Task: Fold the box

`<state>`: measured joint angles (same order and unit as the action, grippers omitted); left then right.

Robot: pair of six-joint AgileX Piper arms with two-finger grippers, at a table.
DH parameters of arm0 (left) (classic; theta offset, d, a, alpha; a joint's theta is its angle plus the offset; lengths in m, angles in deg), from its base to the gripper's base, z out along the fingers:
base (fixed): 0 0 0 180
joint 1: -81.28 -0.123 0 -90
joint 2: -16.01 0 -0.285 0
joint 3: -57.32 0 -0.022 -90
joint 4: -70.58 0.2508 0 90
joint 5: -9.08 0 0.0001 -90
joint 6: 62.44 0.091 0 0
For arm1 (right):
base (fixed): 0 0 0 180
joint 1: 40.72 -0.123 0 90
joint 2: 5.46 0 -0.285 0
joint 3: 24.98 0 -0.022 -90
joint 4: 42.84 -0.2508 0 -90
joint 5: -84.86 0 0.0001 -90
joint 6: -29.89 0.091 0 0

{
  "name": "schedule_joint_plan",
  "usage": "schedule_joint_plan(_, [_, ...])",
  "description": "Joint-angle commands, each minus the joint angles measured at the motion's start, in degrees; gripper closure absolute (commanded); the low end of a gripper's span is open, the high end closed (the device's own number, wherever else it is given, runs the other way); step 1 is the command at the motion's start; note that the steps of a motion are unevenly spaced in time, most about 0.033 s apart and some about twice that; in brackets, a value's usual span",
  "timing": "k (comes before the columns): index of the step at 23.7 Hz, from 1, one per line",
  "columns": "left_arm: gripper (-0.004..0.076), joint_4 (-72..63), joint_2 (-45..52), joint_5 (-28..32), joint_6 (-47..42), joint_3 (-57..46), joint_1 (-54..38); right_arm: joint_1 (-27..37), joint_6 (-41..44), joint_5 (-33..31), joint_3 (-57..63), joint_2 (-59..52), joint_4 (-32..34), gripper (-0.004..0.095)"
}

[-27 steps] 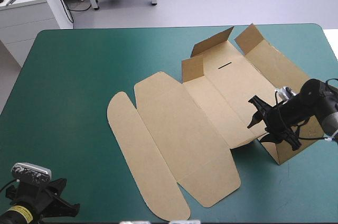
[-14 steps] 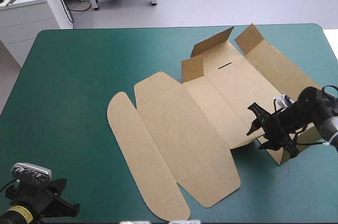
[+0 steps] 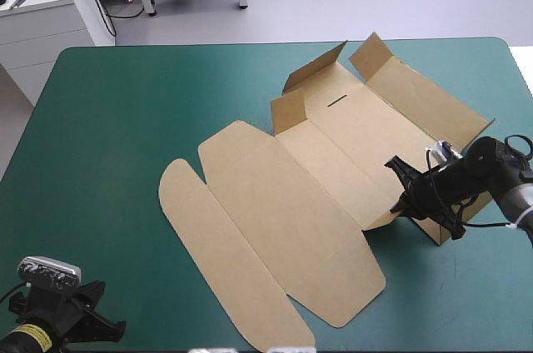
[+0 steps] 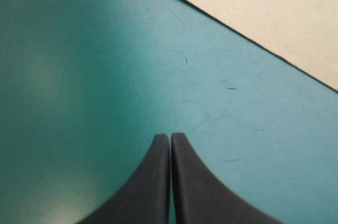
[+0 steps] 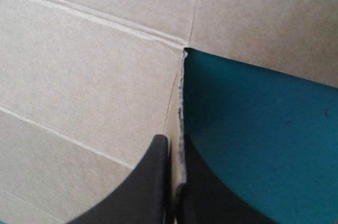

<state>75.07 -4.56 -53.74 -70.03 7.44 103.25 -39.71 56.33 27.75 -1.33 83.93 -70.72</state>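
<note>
A cut sheet of smooth brown board, the box (image 3: 283, 203) lies flat across the middle and right of the desk (image 3: 117, 120). It has scored creases, one long flap with rounded ends, and short far flaps tilted up. The right hand (image 3: 402, 195) is clamped on a raw-edged flap at the box's right end. The left hand (image 3: 98, 330) is clenched empty near the desk's front-left corner, with bare teal-green cover around it.

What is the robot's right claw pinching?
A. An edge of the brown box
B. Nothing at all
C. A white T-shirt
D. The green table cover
A: in the right wrist view, the right gripper is shut on a thin edge of the box.
</note>
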Motion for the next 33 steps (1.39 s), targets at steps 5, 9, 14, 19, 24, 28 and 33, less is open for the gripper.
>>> schedule_joint_plan(5, [0.0734, 0.0, -0.9, 3.3, -0.4, 1.5, 0.1, -0.2, -6.8, 0.0, -1.7, -1.4, 1.7, 0.0922])
schedule_joint_plan(9, [0.0734, 0.0, -0.9, 3.3, -0.4, 1.5, 0.1, -0.2, -9.7, 0.0, -4.1, -1.4, 7.0, 0.0922])
schedule_joint_plan(14, [0.0734, 0.0, -0.9, 3.3, -0.4, 1.5, 0.1, -0.2, -21.6, -2.9, -12.3, 1.6, 11.3, 0.092])
schedule_joint_plan(19, [0.0734, 0.0, -0.9, 3.3, -0.4, 1.5, 0.1, -0.2, -34.1, -5.6, -23.5, 9.4, 11.5, 0.092])
schedule_joint_plan(24, [0.0734, 0.0, -0.9, 3.3, -0.4, 1.5, 0.1, -4.0, -50.0, -10.0, -42.1, 21.9, 17.9, 0.0912])
schedule_joint_plan(28, [0.0734, 0.0, -0.9, 3.3, -0.4, 1.5, 0.1, -12.4, -61.5, -10.1, -56.2, 29.9, 22.2, 0.0913])
schedule_joint_plan(33, [0.0734, 0.0, -0.9, 3.3, -0.4, 1.5, 0.1, -21.0, -71.7, -6.2, -66.9, 35.9, 21.4, 0.0913])
